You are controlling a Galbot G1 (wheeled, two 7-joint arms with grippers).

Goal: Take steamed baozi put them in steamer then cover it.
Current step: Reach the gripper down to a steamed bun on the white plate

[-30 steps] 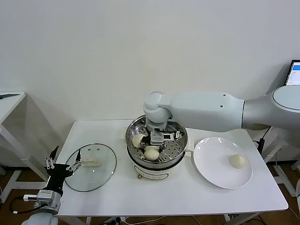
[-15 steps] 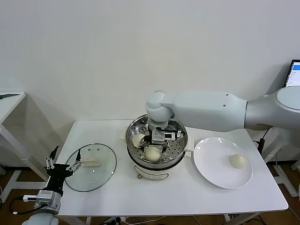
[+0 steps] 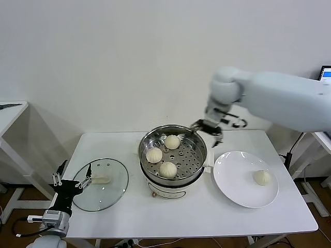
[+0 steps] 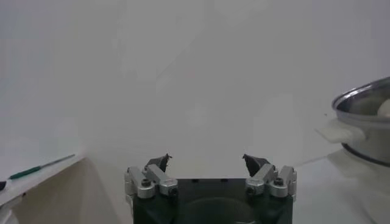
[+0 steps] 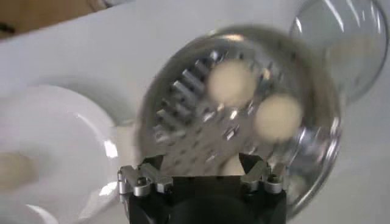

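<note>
Hovering above the far-right rim of the steamer (image 3: 172, 153), the right end effector (image 3: 208, 128) was empty with fingers spread apart. Three baozi sat on the perforated tray: one far (image 3: 172, 141), one left (image 3: 153, 155), one near (image 3: 167, 169). The last baozi (image 3: 262, 177) lay on the right half of the plate (image 3: 234, 181), to the right of and nearer than the right end effector. Round bun, no long axis to align with. Right arm was clearly the closer one; judged next reach to go rightward, toward the near edge and down. Left end effector (image 3: 71, 185) idled open at the near-left counter (image 3: 207, 217) edge, beside the glass lid (image 3: 99, 184), well apart from the plate.
</note>
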